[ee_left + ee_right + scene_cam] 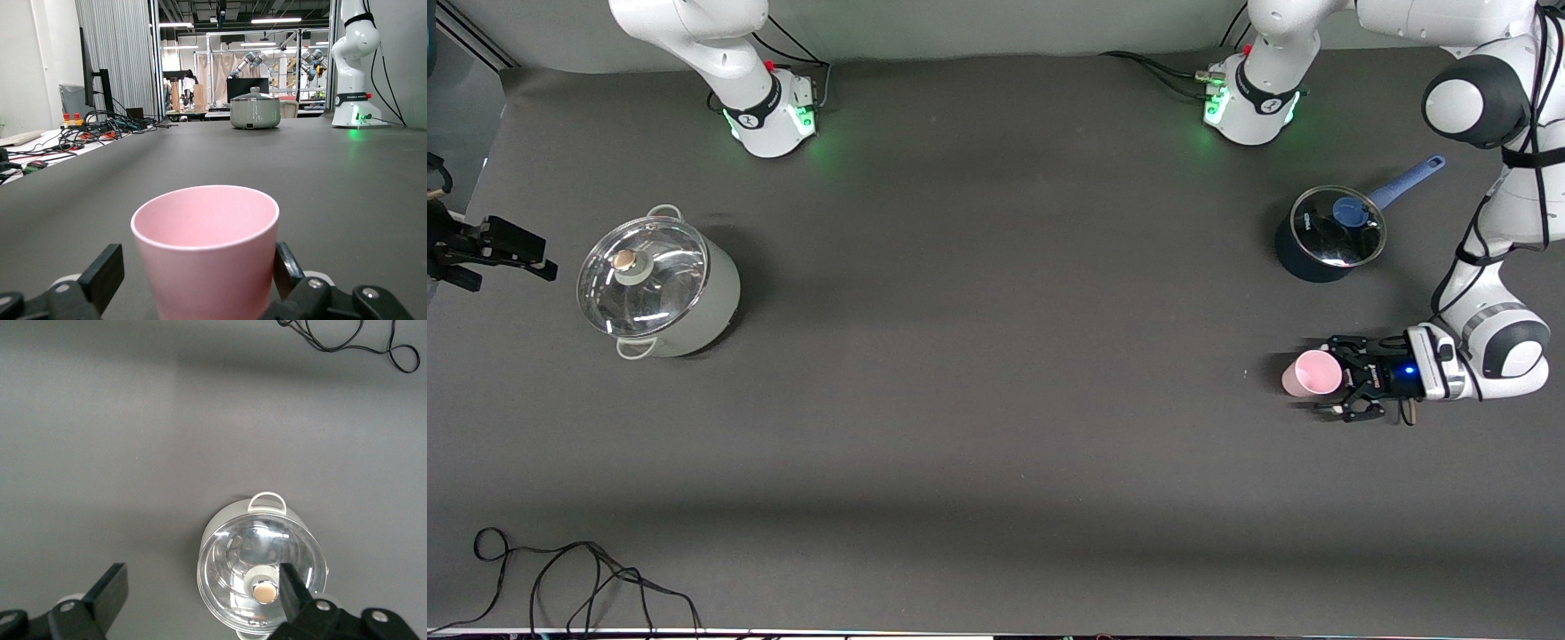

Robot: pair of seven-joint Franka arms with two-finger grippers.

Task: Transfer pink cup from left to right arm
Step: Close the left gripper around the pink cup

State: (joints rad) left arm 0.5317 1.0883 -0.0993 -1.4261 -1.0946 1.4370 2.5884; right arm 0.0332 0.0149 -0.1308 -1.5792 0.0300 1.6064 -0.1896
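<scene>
your left gripper sits low at the left arm's end of the table, fingers spread wide with the pink cup upright between them; one finger is close against the cup wall, the other stands apart from it. the cup looks empty. your right gripper hangs open, holding nothing, over the grey lidded pot near the right arm's end. the dark saucepan, glass lid on, stands near the left arm's base.

No lettering is legible on anything shown (pots, cup, arms alike)
</scene>
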